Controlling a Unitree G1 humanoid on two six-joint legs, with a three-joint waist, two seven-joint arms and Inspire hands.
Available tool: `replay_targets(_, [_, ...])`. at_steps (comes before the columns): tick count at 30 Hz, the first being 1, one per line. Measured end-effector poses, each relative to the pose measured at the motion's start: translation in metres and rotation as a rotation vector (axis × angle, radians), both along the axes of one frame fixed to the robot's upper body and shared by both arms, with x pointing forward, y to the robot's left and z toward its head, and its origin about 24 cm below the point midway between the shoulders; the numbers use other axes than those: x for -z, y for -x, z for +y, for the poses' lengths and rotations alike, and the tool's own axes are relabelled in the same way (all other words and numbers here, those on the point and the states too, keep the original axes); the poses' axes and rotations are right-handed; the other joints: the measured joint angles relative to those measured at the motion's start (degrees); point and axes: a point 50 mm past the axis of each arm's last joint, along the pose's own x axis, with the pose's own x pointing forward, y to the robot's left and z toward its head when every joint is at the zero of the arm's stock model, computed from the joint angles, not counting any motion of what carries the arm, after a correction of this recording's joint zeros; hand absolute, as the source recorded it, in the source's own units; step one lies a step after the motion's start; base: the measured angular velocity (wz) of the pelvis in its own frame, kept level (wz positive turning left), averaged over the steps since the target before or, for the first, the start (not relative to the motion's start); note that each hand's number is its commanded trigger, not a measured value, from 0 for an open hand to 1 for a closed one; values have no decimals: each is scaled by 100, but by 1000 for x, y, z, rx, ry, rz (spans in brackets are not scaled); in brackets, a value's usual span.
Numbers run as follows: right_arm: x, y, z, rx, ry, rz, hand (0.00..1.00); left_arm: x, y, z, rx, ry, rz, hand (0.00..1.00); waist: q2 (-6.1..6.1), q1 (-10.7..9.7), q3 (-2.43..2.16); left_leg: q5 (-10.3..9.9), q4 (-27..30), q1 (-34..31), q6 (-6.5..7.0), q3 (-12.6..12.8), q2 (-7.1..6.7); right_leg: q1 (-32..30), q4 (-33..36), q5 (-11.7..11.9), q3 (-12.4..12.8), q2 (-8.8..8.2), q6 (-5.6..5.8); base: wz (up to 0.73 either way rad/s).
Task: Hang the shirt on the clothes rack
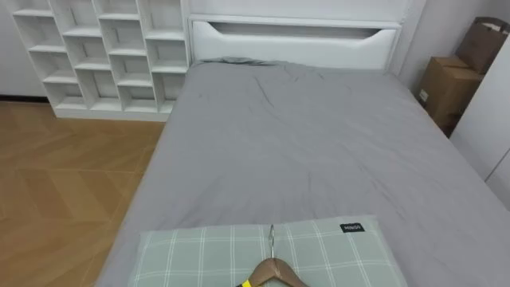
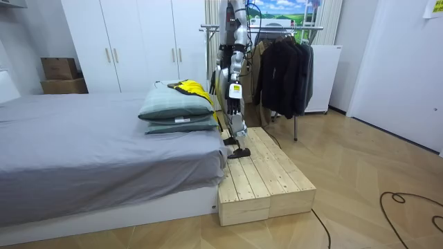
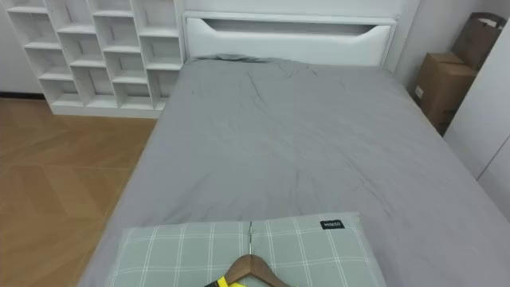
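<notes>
Wooden hanger (image 1: 275, 270) carrying the yellow garment (image 2: 190, 87) lies on the top pillow (image 1: 191, 255) — unheld; the left hand (image 2: 234, 92) hangs at the robot's side (fingers unreadable). A one-sided lift could shed the garment.

Bright, even light falls on the bed (image 1: 303, 143); its creases cast only faint shadows. In the room view the floor (image 2: 374, 173) has a soft sheen at 4 o'clock, and shade gathers under the bed's edge at 7 o'clock.

Grey bed (image 1: 303, 143), white shelving (image 1: 103, 56)
</notes>
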Motion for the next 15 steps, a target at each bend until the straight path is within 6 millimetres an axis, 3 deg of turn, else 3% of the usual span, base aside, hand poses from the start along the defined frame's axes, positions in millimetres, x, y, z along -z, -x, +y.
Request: replay_targets(15, [0,-1,-1,3,10,-8,0,0,-2,0,4,-4,-9,0,33,-4,-14,0,-34,-26,-1,-3,5,-40,-7,0,-14,11,0,0])
